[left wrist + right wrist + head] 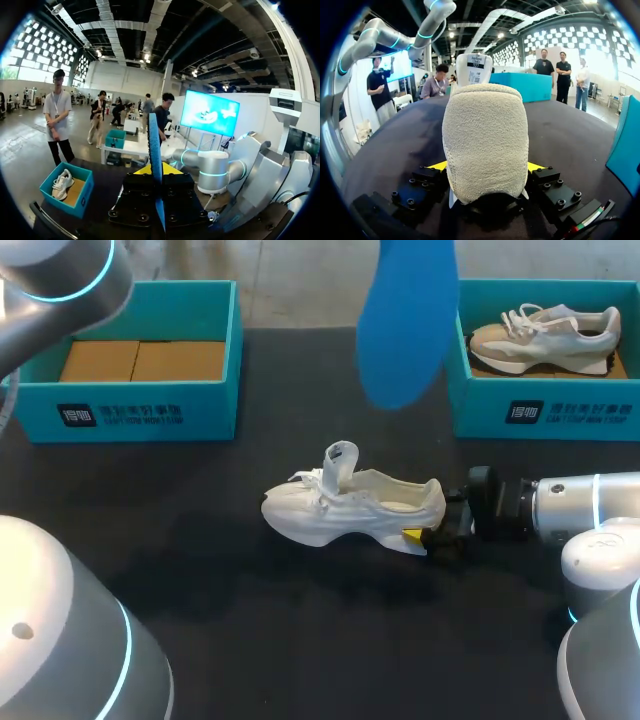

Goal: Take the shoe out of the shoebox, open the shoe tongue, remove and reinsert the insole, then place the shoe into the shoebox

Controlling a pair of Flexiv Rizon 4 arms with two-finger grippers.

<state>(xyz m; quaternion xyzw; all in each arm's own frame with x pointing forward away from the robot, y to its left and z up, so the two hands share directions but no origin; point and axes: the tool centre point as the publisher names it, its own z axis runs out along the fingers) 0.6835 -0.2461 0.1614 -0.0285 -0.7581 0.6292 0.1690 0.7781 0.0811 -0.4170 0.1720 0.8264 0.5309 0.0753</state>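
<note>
A white shoe [350, 505] stands on its sole in the middle of the dark table, tongue [339, 462] pulled up and toe pointing left. My right gripper [425, 536] comes in from the right and is shut on the shoe's heel [485, 145], a yellow-tipped finger [438, 165] on each side. The blue insole [405, 320] hangs high above the table, out of the shoe. In the left wrist view the insole [154, 145] stands edge-on between the fingers of my left gripper [156, 172], which is shut on it.
A teal shoebox [150, 405] with a bare cardboard floor stands at the back left. A second teal shoebox [540, 410] at the back right holds a beige shoe [545, 335]. The table's front half is bare dark cloth.
</note>
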